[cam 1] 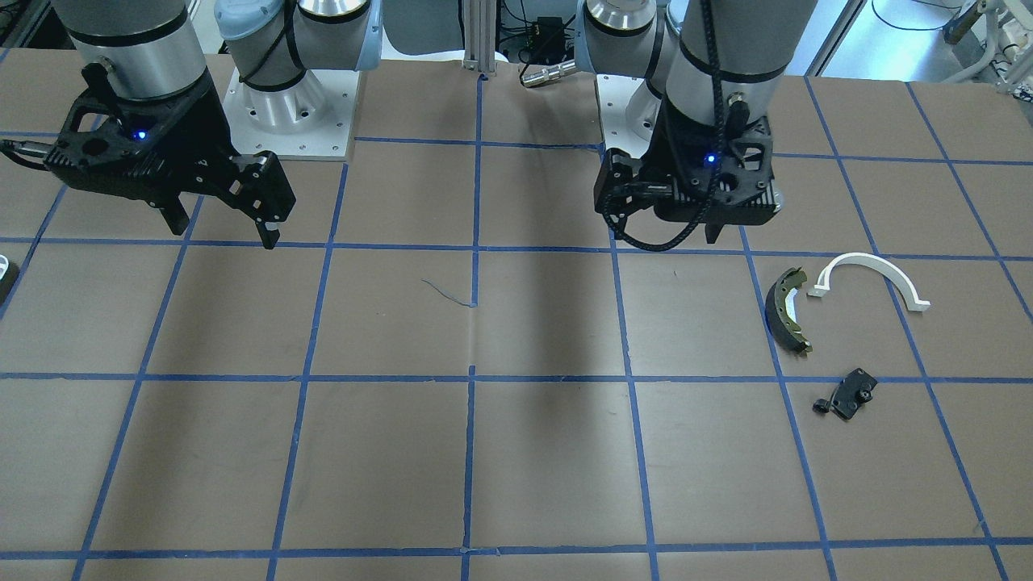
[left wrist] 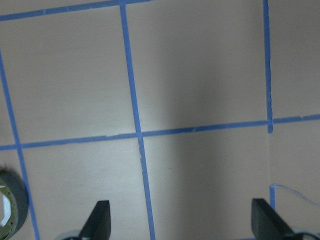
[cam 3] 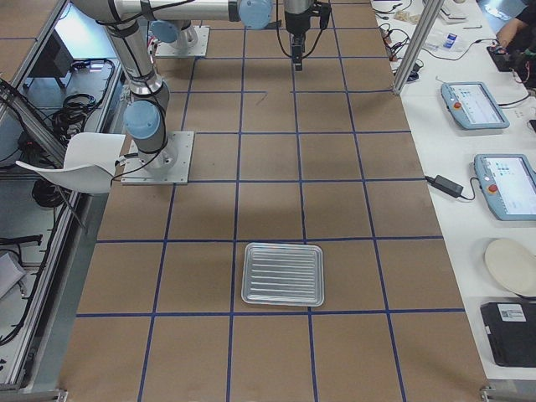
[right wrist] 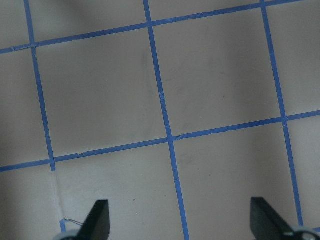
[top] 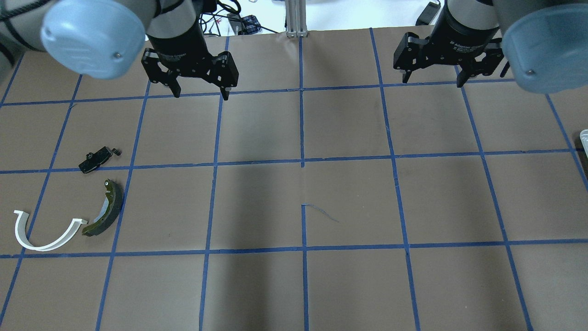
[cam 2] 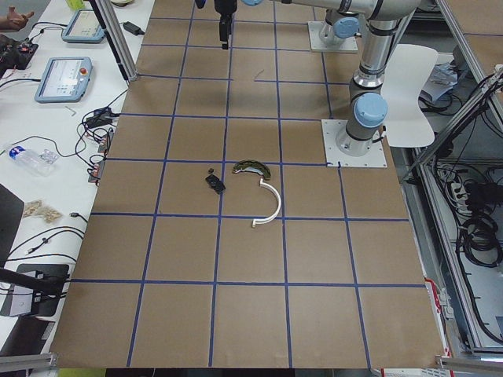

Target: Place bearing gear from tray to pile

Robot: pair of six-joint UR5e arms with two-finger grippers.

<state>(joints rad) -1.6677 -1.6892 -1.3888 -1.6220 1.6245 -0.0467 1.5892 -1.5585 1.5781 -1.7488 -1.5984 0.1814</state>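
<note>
The pile lies on the table at my left: an olive-and-dark brake shoe (top: pixel 104 209) (cam 1: pixel 787 311), a white plastic arch (top: pixel 46 247) (cam 1: pixel 863 260) and a small black plate (top: pixel 94 161) (cam 1: pixel 854 393). The silver ribbed tray (cam 3: pixel 282 274) sits at the table's right end. The bearing gear shows in no view. My left gripper (top: pixel 200 94) (left wrist: pixel 182 222) is open and holds nothing, hovering beyond the pile and towards the centre. My right gripper (top: pixel 432 82) (right wrist: pixel 180 220) is open and holds nothing, hovering over bare table.
The brown table cover (top: pixel 303 285) carries a blue tape grid. Both arm bases (cam 1: pixel 286 109) stand at the table's robot side. The tray's rim (top: pixel 584 138) just shows at the overhead view's right edge. The brake shoe's end (left wrist: pixel 10 210) shows in the left wrist view.
</note>
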